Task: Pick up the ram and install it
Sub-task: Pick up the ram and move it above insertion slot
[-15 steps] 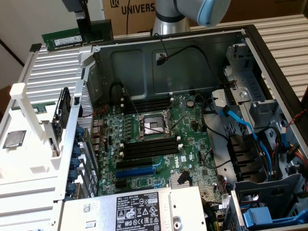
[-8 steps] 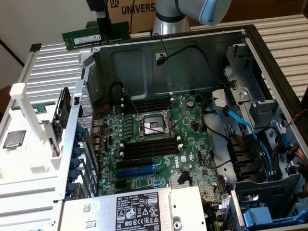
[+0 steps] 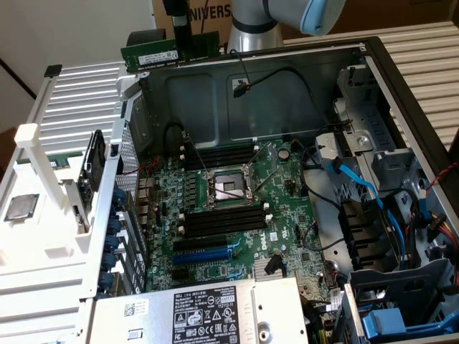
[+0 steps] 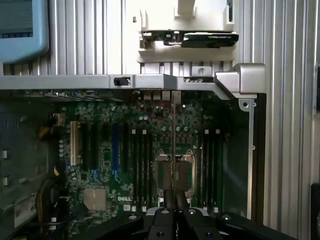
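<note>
The pincer (image 3: 181,44) pinched the ram (image 3: 154,56) by its top edge, holding it level and high above the far wall of the open computer case (image 3: 201,93). The motherboard (image 3: 287,215) and its black memory slots (image 3: 222,219) lay well below.

The ram (image 3: 204,46) is a matt green board with a pale paper-like label (image 3: 156,56), the case (image 3: 208,93) bare dull grey sheet metal, the motherboard (image 3: 287,208) lacquered green, the table (image 3: 79,100) pale ribbed metal.
</note>
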Tool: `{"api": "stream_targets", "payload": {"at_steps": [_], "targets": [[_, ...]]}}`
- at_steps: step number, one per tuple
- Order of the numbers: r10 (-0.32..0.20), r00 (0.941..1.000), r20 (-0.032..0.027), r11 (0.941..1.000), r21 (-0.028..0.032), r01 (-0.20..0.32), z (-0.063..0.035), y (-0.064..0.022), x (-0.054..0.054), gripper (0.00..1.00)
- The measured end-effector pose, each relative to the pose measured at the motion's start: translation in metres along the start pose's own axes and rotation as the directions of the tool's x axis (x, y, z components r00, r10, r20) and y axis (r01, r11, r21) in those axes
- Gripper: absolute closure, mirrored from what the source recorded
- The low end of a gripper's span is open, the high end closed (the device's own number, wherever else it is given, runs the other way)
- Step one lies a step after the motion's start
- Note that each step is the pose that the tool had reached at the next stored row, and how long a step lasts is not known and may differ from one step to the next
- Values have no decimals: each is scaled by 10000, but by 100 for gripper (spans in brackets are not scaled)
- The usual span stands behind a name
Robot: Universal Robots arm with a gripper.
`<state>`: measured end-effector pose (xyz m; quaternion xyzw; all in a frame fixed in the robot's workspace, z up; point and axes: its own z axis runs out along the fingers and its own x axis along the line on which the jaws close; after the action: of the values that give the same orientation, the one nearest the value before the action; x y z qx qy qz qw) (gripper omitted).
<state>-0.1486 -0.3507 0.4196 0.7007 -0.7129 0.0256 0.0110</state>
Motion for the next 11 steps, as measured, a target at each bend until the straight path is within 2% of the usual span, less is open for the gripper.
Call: {"api": "stream_targets", "payload": {"at_steps": [7,9,11], "targets": [[1,10000,13,10000,-2,-1,37,-319,-9,88],[2,10000,52,10000,-10,-2,52,-409,-11,88],[3,9999,122,10000,-34,-3,67,-501,-14,88]]}}
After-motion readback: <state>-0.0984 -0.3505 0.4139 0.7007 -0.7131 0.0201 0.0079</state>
